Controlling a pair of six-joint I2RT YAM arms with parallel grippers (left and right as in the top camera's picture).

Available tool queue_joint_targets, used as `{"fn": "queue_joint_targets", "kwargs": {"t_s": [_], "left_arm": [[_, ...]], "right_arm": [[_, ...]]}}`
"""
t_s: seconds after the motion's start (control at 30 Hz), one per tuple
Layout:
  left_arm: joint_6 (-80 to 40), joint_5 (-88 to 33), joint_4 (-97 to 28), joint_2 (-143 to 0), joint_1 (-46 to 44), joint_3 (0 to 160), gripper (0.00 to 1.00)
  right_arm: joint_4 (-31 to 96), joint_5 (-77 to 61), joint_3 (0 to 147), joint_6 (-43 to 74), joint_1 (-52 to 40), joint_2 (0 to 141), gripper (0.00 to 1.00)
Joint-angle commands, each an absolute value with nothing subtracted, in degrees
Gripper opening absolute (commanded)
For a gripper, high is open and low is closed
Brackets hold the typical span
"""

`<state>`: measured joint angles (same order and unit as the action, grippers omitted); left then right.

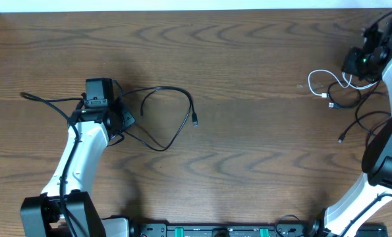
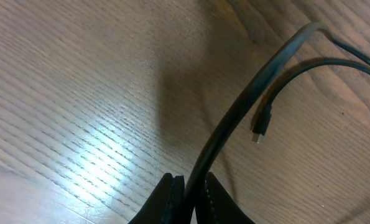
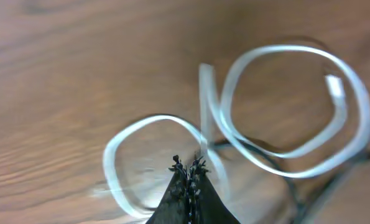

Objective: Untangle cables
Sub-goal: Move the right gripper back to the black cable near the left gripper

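Slack is calling for slow, low drawing-apart, as the left gripper (image 2: pixel 188 186) is pinching the black cable (image 2: pixel 247 102) and the closed right gripper (image 3: pixel 188 168) is moving above the white cable (image 3: pixel 204 99).

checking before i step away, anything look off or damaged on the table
Nothing looks damaged or spilled. The one mess is at the far right, where the white cable lies in loops crossing a black cable, so they are tangled. The other black cable, on the left, lies apart in a loose loop.

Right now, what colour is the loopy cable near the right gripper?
The cable is white; right wrist view.
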<state>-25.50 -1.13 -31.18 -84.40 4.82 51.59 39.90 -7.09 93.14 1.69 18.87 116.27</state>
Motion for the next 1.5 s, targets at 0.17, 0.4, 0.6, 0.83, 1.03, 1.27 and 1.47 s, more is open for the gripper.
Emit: {"fn": "queue_joint_targets", "kwargs": {"t_s": [0.17,0.4,0.6,0.83,1.03,1.27,1.47], "left_arm": [[-25.78,-0.84,-30.89,-84.99,4.91,50.83,0.15],[-25.76,-0.82,-30.44,-84.99,4.91,50.83,0.15],[-25.76,-0.82,-30.28,-84.99,4.91,50.83,0.15],[-25.78,-0.84,-29.63,-85.21,4.91,50.83,0.15],[-29.32,-1.69,-29.12,-86.35,4.64,50.83,0.14],[-29.91,-8.8,-24.03,-88.44,1.02,50.83,0.14],[-30.74,-8.78,-22.09,-91.85,-2.0,50.83,0.14]], "right_arm": [[40.73,6.85,92.53,4.19,20.99,119.07,0.03],[40.62,-6.33,92.53,4.62,20.86,119.15,0.15],[39.44,-21.93,92.53,2.48,19.14,119.15,0.23],[38.98,-23.31,92.53,2.5,12.58,119.17,0.33],[38.04,-23.31,92.53,2.5,4.93,119.17,0.37],[36.4,-23.31,92.53,2.74,-5.98,119.17,0.4],[32.91,-22.98,92.53,2.68,-15.0,119.17,0.51]]}}
